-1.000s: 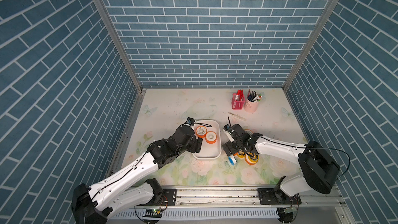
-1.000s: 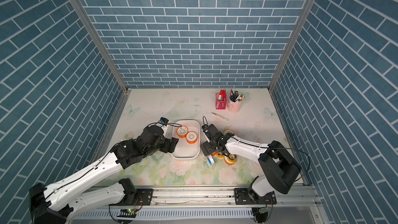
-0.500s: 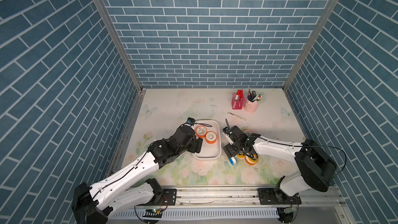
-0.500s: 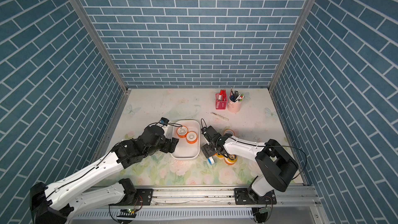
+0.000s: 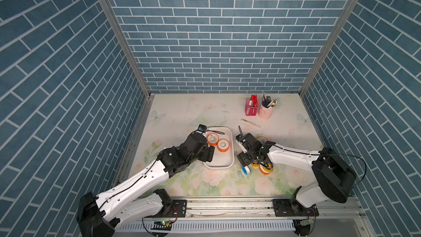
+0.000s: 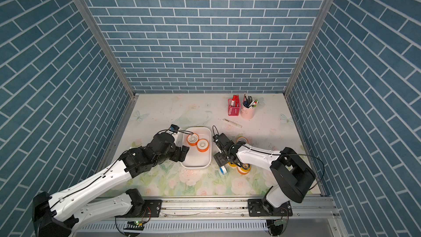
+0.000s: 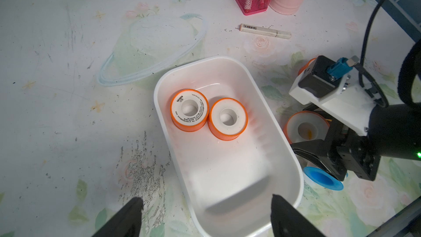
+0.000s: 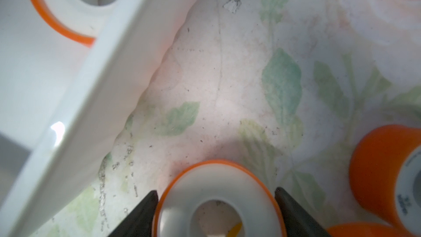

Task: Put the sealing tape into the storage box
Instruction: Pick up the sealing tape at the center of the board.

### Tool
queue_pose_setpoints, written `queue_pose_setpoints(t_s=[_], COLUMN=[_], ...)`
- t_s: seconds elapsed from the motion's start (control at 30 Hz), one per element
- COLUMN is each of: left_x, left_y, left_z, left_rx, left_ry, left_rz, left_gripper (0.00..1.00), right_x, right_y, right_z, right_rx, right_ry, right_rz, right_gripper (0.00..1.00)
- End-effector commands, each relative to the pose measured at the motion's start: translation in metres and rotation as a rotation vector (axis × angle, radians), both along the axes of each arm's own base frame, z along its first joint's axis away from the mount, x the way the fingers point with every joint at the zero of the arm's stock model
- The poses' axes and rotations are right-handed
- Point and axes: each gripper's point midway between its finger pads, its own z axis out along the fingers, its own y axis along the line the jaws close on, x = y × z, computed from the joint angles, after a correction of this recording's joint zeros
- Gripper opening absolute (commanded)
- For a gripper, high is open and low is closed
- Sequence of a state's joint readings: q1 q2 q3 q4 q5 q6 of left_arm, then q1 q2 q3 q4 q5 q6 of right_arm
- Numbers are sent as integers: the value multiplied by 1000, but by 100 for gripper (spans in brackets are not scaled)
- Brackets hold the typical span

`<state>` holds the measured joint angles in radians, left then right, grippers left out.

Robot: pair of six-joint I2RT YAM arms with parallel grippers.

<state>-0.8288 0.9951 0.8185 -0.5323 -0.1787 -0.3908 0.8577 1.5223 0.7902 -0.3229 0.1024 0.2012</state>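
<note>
The white storage box [image 5: 232, 153] [image 6: 210, 153] [image 7: 159, 110] holds two orange-flanged sealing tape spools [image 5: 212, 138] [image 7: 227, 118]. My left gripper [image 7: 206, 201] [image 5: 210, 155] hangs open and empty over the box's near end. Just right of the box, my right gripper [image 8: 216, 191] [image 5: 249, 159] has its fingers against both sides of an orange-rimmed spool [image 8: 218, 185] [image 7: 305, 128] that stands on the table. A blue spool [image 5: 245, 169] [image 7: 322, 180] and more orange and yellow ones [image 5: 266, 168] [image 8: 385, 169] lie close by. Another spool [image 5: 262, 139] sits behind the right wrist.
A red mesh basket [image 5: 251, 108] and a pink pen cup [image 5: 265, 111] stand at the back right. A loose pen [image 5: 250, 123] [image 7: 265, 31] lies between them and the box. The box rim [image 8: 109, 76] runs close beside the right gripper.
My right gripper has drawn its jaws in around the orange-rimmed spool and shifted slightly towards the near edge of the table. The left arm has not moved.
</note>
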Motion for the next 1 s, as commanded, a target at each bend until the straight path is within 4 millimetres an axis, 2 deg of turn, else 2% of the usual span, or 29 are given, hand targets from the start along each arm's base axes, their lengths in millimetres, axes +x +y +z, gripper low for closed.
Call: queue_pose_setpoints(t_s=[0.0,0.27,0.4,0.5,0.63,0.73,0.97], left_x=[1,3,3,4,6,7,7], left_y=[4,8,9,12,18,23,29], left_z=[-7,-7,-5,-1,6,11,19], left_rx=[22,29,30,25,18,12,-1], left_ry=[5,-2,-9,-23,-51,-71,-98], left_rz=[10,30,40,55,85,108,133], left_gripper=[91,91,91,91,91,91,91], right_x=[-1,7,12,15,16,14,15], right_y=[-5,-2,1,12,40,67,128], right_z=[-2,28,52,76,102,110,104], right_rx=[-30,34,83,154,281,340,355], right_ry=[-4,-79,-126,-153,-139,-104,-86], right_rz=[-2,-28,-42,-30,21,67,134], right_gripper=[74,72,71,70,70,70,69])
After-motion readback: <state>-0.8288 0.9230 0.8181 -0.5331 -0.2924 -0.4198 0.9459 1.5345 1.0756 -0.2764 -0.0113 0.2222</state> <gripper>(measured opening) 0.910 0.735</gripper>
